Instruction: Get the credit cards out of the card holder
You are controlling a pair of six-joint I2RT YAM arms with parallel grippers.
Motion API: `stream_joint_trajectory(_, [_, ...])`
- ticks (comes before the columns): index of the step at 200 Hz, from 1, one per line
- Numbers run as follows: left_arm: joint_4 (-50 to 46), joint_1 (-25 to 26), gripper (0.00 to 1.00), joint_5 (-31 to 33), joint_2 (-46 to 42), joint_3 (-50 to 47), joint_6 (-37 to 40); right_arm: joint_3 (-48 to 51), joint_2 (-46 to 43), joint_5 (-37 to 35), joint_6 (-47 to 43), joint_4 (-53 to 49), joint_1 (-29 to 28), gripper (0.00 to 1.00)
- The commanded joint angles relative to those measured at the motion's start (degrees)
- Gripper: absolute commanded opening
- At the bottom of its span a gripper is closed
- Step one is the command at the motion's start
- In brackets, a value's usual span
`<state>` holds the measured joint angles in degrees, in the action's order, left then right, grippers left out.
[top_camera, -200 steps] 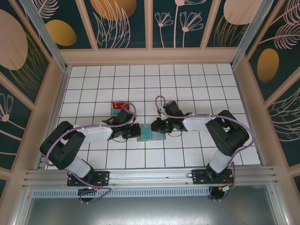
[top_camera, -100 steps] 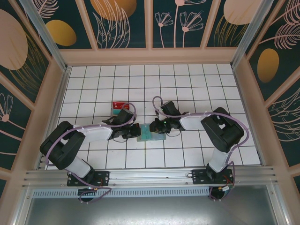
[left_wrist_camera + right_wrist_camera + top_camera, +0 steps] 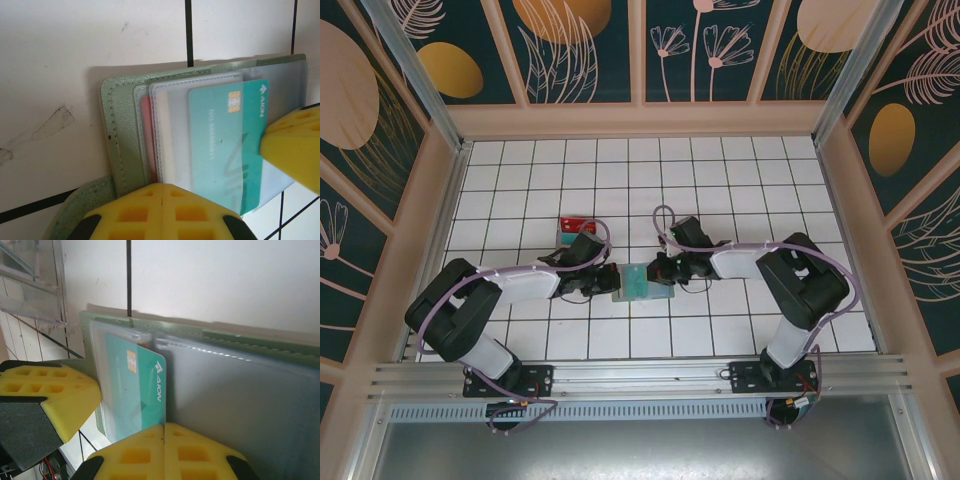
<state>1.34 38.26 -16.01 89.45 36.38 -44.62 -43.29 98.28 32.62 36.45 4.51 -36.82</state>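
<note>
A: Where's the holder (image 3: 662, 293)?
B: Lying open and flat on the white tiles (image 3: 720, 180), between the two grippers and near the front of the table.
A: And the left gripper (image 3: 611, 281)?
B: At the holder's left side. Its wrist view shows the yellow pads (image 3: 130, 215) pressed together with only a seam between them. They are clamped on the holder's edge, where the clear sleeves (image 3: 170, 125) run under them.
A: The right gripper (image 3: 653, 272)?
B: At the other side. Its fingers are together too, nipping the end of the teal card (image 3: 135, 382) that carries the logo.
A: Is that card out?
B: Partly — the logo end pokes past the clear sleeve, and the rest lies under the plastic with the chip showing through.
A: Any other cards?
B: A red card (image 3: 145, 135) shows as a thin strip in a sleeve behind, just beside the holder's stitched green border.
A: Anything else on the tiles?
B: A clear tray (image 3: 574, 226) with coloured cards, just beyond the left gripper — apart from the holder.
</note>
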Motion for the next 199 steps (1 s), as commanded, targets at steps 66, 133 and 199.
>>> stream_joint_trajectory(66, [-4.07,0.20,0.00,0.94,2.13,-0.17,0.32,-0.70,1.53,1.95,0.11,2.30,0.19,0.24])
stream_joint_trajectory(133, [-4.33,0.21,0.00,1.19,1.96,-0.17,0.50,0.23,1.71,0.21,-0.83,0.70,0.64,0.00])
stream_joint_trajectory(199, [-4.86,0.22,0.00,1.33,1.70,-0.08,1.00,5.13,-5.97,-0.20,-4.48,-2.77,5.12,0.00])
